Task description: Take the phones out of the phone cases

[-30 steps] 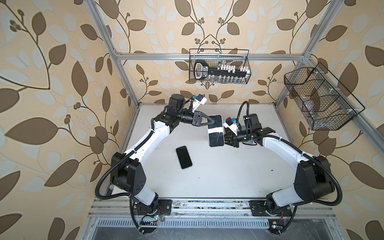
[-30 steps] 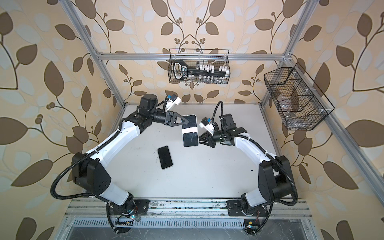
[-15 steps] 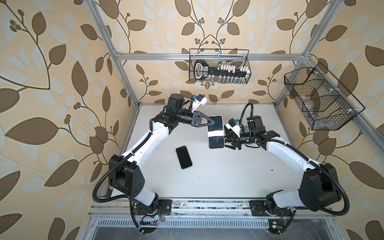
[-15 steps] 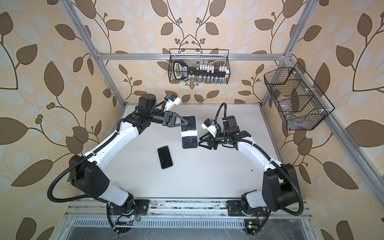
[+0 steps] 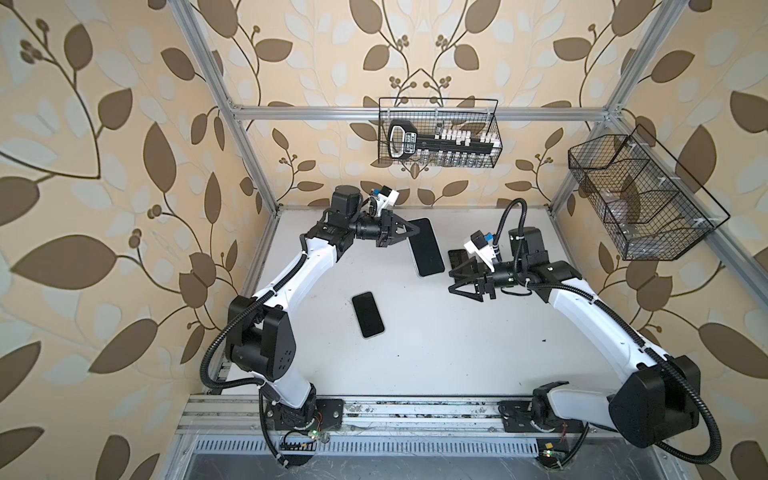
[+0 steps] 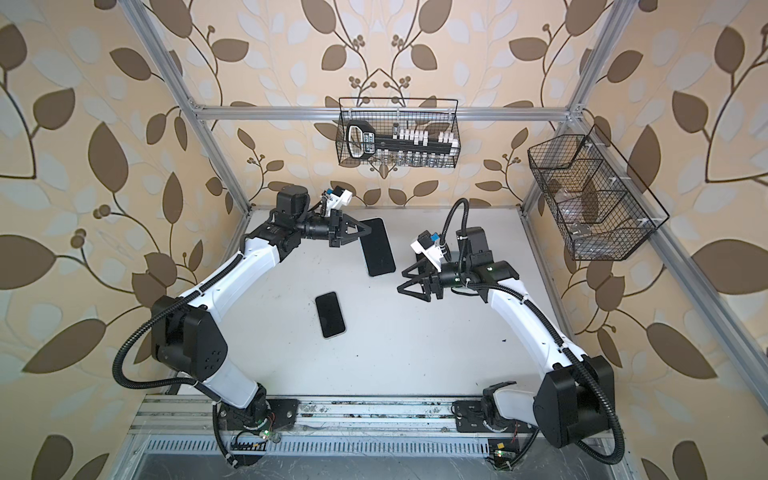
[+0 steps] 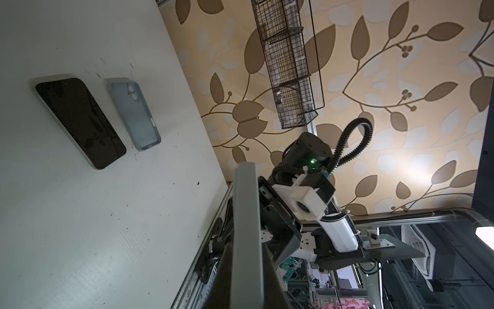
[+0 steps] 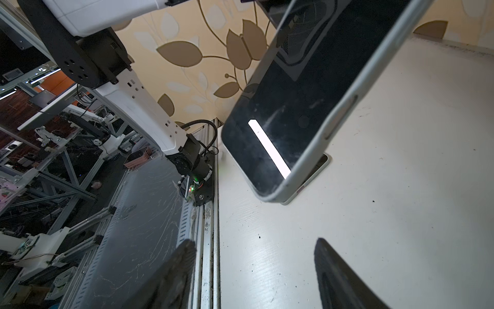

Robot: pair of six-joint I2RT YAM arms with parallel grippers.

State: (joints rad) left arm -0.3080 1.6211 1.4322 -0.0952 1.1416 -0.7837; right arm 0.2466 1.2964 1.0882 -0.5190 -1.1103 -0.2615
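Grey rail (image 5: pixel 415 409) up front carries both arm bases (image 5: pixel 303 415); past it the white table (image 5: pixel 436 361) runs back. Nearest thing on it is a second phone (image 5: pixel 368 314) — flat, dark screen up, left of centre, nothing touching it. The left wrist view shows that second phone w/ an empty case (image 7: pixel 133 113) lying beside it, pale blue, inside up, a gap btwn them.

Further back on the right, R gripper (image 5: pixel 451 281) hovers above the table w/ jaws well apart and nothing btwn them. Its fingertips (image 8: pixel 184 267) frame bare table in the right wrist view.

Just beyond, well off the table, is the phone (image 5: pixel 426 249) — not out yet, sitting in its case (image 8: pixel 339 117), a grey-white rim wrapping the dark screen. It's tilted, free end toward R gripper but clear of it. L gripper (image 5: pixel 413 233) has its jaws clamped on the far end of the phone, case and all. The left wrist view shows the grey edge pinched btwn the fingers.

High at the back hangs a wire basket (image 5: pixel 384 160) w/ a black tool (image 5: pixel 401 139) inside. A side basket (image 5: pixel 665 245) hangs on the right.
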